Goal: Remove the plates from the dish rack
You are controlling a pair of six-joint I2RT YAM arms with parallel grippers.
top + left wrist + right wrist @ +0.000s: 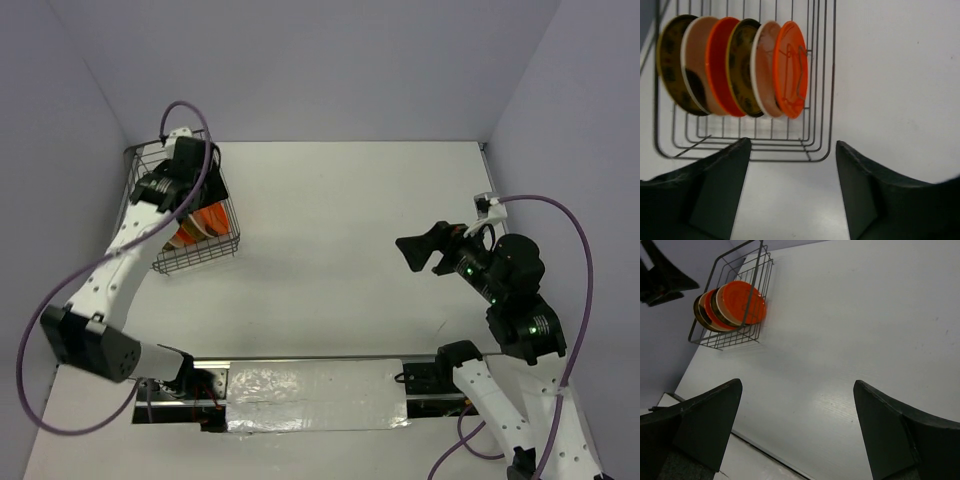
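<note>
The grey wire dish rack point(200, 255) stands at the far left of the table. Several plates point(203, 222) stand on edge in its near end. In the left wrist view they run from a dark brown and gold plate point(670, 65), past a cream plate with a dark blotch point(696, 70), to an orange plate point(792, 70) at the right. My left gripper point(178, 178) hangs over the rack point(820, 145), open and empty point(792, 150), above and clear of the plates. My right gripper point(420, 250) is open and empty point(797, 385) above the right half of the table, far from the rack point(720, 342).
Grey walls close the table at the back and both sides. A purple cable point(190, 110) loops over the left arm and another point(570, 230) over the right arm. The white table point(340, 220) stretches between the rack and the right arm.
</note>
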